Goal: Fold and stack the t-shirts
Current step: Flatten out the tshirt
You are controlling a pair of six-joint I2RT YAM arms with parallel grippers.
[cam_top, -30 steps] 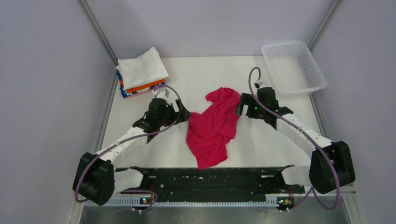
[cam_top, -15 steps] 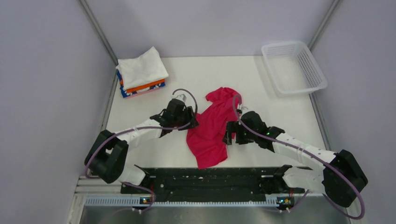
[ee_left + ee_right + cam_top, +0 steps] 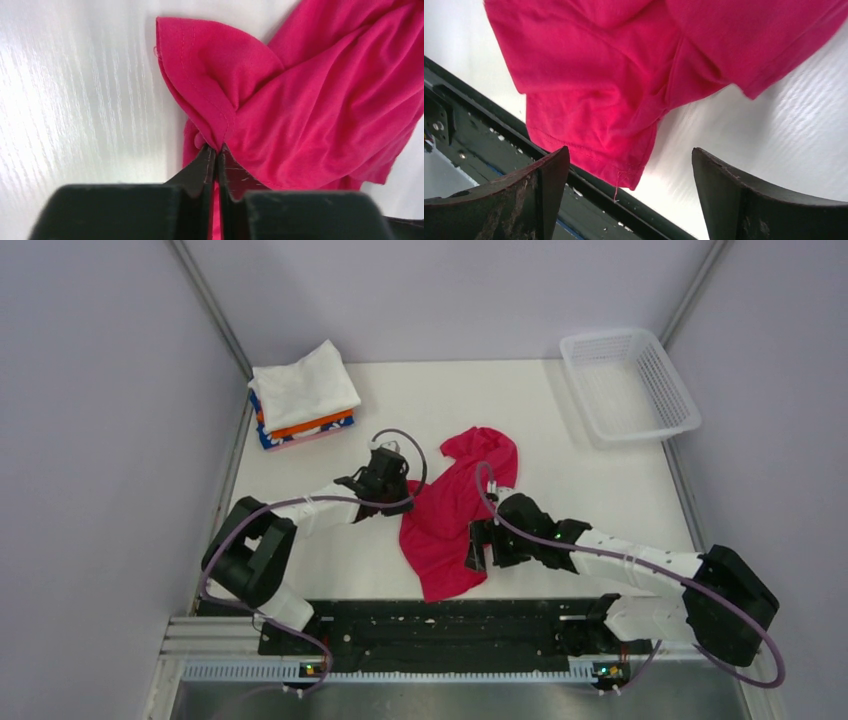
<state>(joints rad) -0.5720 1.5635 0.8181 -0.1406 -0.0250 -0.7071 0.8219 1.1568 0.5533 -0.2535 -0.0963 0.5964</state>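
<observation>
A crumpled crimson-pink t-shirt (image 3: 455, 510) lies in the middle of the white table (image 3: 420, 400). My left gripper (image 3: 402, 500) sits at its left edge, jaws shut on a hemmed fold of the t-shirt (image 3: 210, 85); in the left wrist view the left gripper (image 3: 216, 148) pinches the cloth between its tips. My right gripper (image 3: 476, 546) hovers open over the shirt's near right side. In the right wrist view the right gripper (image 3: 630, 154) straddles the shirt's lower corner (image 3: 624, 165), with nothing between its fingers. Folded t-shirts are stacked (image 3: 302, 398) at the back left, white on top.
A white mesh basket (image 3: 628, 383) stands at the back right corner. A black rail (image 3: 450, 625) runs along the near table edge, just under the shirt's lowest corner. Grey walls enclose the table on both sides.
My left gripper moved right to the shirt's left edge and shut on a fold. My right arm swung down from the shirt's upper right to its near right side, staying open.
</observation>
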